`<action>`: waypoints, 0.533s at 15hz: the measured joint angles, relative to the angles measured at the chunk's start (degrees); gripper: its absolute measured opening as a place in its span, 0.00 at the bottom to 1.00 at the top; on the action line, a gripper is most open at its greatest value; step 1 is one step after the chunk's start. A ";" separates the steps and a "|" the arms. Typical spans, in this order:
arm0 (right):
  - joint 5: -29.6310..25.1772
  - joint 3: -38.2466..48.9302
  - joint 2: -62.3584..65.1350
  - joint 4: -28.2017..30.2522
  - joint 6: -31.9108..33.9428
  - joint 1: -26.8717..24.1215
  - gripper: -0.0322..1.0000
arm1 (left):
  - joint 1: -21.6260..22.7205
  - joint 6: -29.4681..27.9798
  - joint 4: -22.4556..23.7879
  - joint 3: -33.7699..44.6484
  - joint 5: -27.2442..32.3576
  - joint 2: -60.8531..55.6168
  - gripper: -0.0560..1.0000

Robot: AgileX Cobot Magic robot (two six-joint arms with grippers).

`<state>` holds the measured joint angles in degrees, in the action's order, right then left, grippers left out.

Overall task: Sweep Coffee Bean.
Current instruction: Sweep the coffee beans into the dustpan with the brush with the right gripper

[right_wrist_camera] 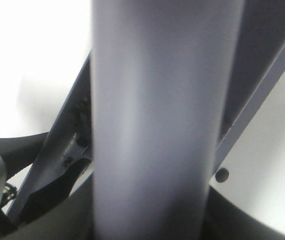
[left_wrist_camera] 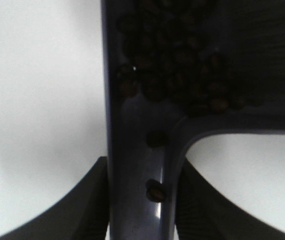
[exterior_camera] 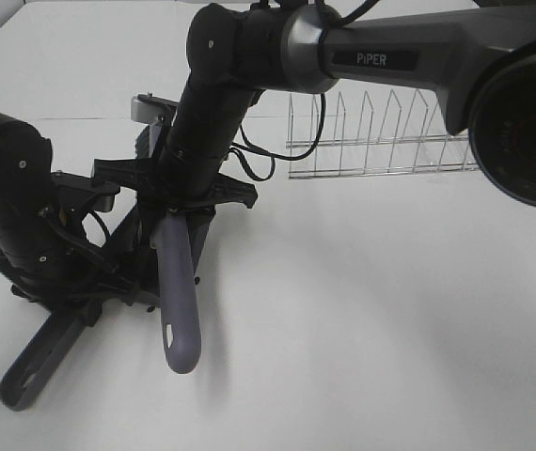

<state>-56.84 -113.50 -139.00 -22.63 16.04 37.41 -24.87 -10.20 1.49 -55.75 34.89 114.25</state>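
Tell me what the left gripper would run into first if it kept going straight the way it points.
The left gripper is shut on the dustpan by its handle; ahead lie the coffee beans in it, then probably the table top, though depth is unclear.

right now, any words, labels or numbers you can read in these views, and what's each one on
"PiPER": white letters on a dark plate on the right arm.
Faint reddish marks on the round black part at the right edge of the high view: too blurred to read.
Both wrist views: no text.
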 joint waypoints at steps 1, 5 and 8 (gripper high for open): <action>-1.03 -0.34 0.00 0.69 0.00 0.00 0.31 | 0.00 0.00 0.00 0.00 0.00 0.00 0.35; -7.28 -4.18 0.34 7.10 0.11 0.00 0.31 | 0.00 0.17 0.00 0.00 0.00 0.00 0.35; -11.06 -7.68 2.92 10.31 0.11 0.00 0.31 | 0.00 0.17 0.00 0.00 0.00 0.00 0.35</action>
<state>-67.90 -121.18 -136.08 -12.32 16.16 37.41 -24.87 -10.03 1.49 -55.75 34.89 114.25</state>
